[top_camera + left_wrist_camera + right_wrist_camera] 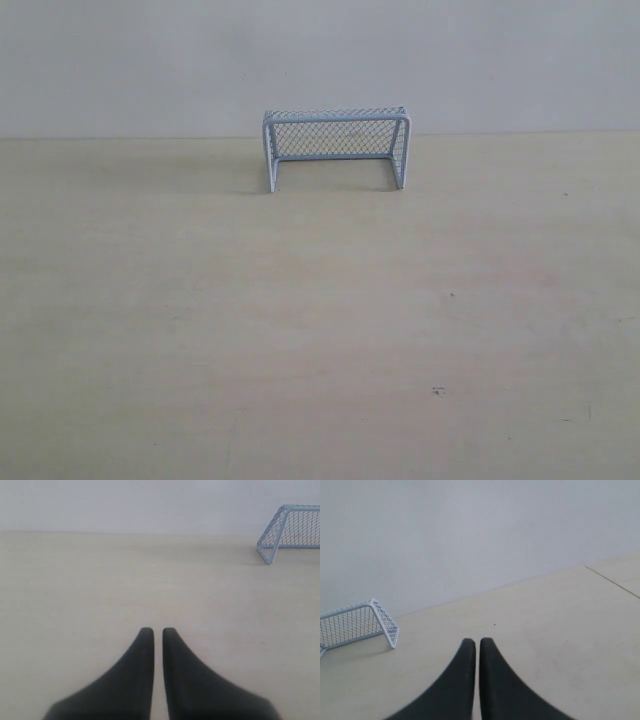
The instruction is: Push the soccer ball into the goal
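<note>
The goal [335,147], pale blue-grey with fine mesh, stands at the back of the pale wooden table near the wall, its mouth facing forward. It also shows at the edge of the left wrist view as goal [291,532] and in the right wrist view as goal [357,625]. The soccer ball is not in any view. My left gripper [154,630] is shut with nothing between its dark fingers, far from the goal. My right gripper [473,640] is also shut and empty, likewise well away from the goal. Neither gripper shows in the exterior view.
A plain white wall [320,60] rises right behind the goal. The table [320,330] is bare light wood with a few small dark specks [438,390]. A seam or edge line [612,582] crosses the surface in the right wrist view.
</note>
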